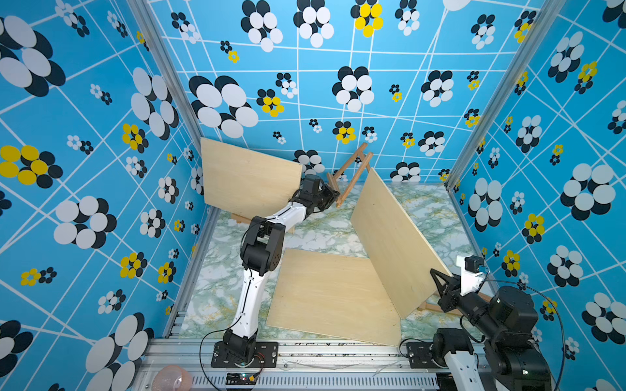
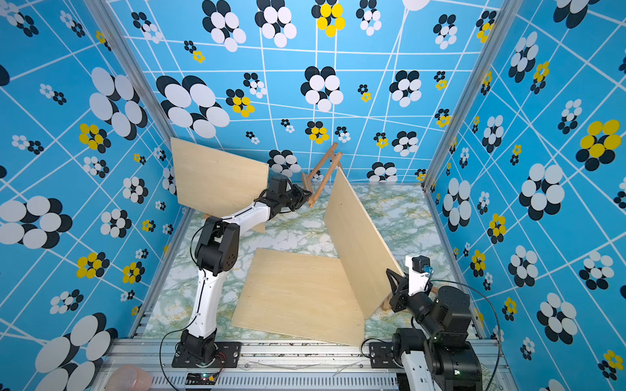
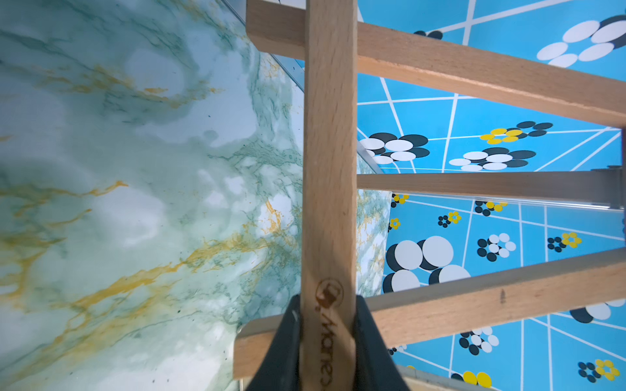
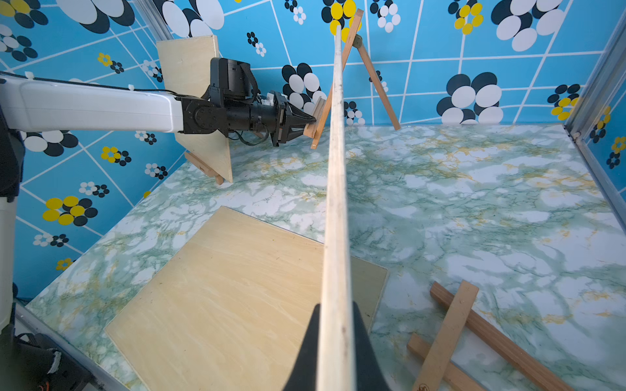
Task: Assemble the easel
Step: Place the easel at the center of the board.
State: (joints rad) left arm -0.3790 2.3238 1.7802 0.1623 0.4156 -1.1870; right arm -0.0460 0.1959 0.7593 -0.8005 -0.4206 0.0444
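On the green-veined marble tabletop [image 1: 321,233], near the back wall [image 1: 338,101], our left gripper [image 3: 328,338] pinches the crossbar [image 3: 328,169] of the light wooden A-frame easel [image 1: 356,177]. Our right gripper [image 4: 335,345] clamps a thin pale plywood panel [image 1: 389,237] on edge. Gripped at one edge only, we judge the panel could pivot and topple the easel. Crossbar stamp [image 3: 327,315]: "Mone", remainder hidden.

Bare matt wood easel [image 3: 330,169], glossy marbled tabletop [image 3: 135,237]
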